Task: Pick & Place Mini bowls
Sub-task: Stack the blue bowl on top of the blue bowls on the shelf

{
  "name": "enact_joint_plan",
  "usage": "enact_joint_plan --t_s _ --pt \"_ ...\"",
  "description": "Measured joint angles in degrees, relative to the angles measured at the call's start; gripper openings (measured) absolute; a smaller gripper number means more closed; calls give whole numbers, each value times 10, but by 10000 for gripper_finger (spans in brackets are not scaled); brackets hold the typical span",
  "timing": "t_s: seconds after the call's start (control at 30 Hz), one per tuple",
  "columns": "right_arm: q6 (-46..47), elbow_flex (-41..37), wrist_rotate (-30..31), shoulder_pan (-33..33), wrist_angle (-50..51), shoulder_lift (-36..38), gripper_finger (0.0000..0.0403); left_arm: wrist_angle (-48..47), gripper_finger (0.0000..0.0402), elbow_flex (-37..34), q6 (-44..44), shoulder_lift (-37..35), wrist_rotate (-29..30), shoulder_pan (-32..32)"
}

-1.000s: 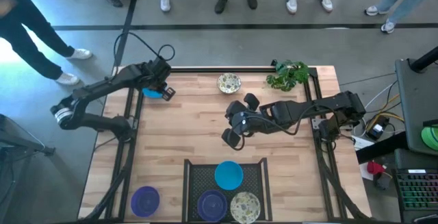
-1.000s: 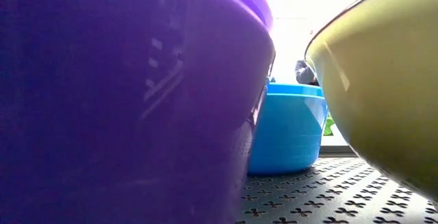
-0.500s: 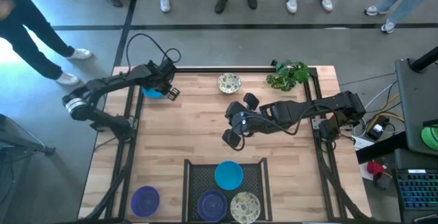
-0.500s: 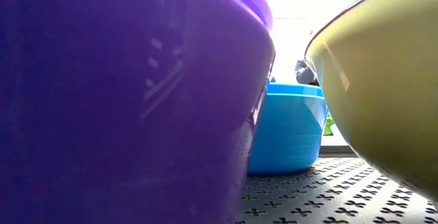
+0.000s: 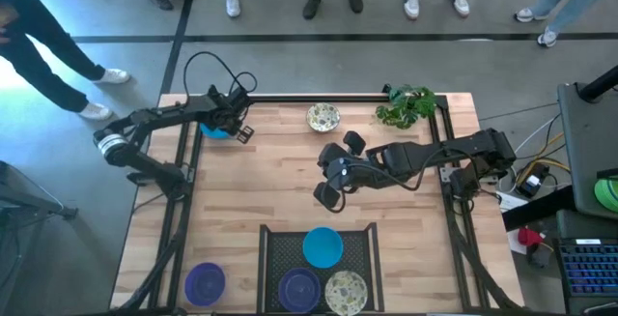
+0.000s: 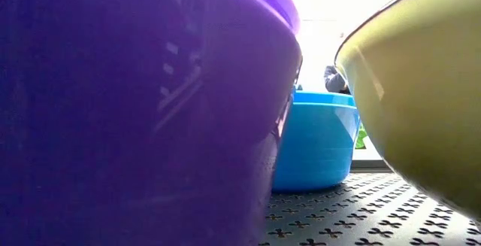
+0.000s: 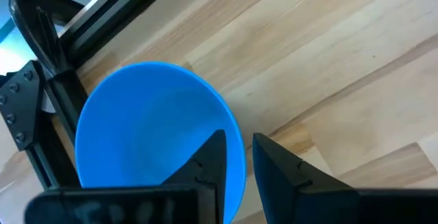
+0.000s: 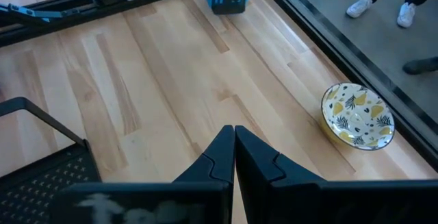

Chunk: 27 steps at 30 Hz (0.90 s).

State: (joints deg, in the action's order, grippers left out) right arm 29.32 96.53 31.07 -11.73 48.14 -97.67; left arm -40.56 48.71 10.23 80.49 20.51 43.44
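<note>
Left to right on the table [image 5: 290, 181]: the left gripper [image 5: 232, 123] at the far-left corner, its fingers [image 7: 212, 162] set apart astride the rim of a blue bowl [image 7: 154, 131] still out on the wood; a purple bowl [image 5: 205, 281] at the near-left edge, outside the tray. Mid-table, the right gripper [image 5: 333, 176] waits pinched fully closed and empty, the tray [image 5: 280, 248] before it holding blue [image 5: 323, 246], purple [image 5: 298, 287] and speckled cream [image 5: 346, 291] bowls. A patterned bowl [image 5: 323, 117] remains at the far edge, so roughly half appear placed; no brand, label or writing is legible.

overhead view of table [image 5: 290, 190], low view inside tray [image 6: 338, 216]
</note>
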Motion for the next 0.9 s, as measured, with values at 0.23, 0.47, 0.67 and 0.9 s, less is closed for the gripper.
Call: enact_joint_plan --t_s 0.23,0.47,0.67,0.9 --pt "-1 0 0 0 0 0 8 14 67 -15 1 12 0 0" --pt "-9 0 0 0 0 0 8 37 67 -36 -2 12 0 0" --pt "-10 0 0 0 -2 0 8 58 66 -42 -27 12 -1 0" --pt "-9 0 0 0 -3 0 8 56 9 -45 -44 12 0 0"
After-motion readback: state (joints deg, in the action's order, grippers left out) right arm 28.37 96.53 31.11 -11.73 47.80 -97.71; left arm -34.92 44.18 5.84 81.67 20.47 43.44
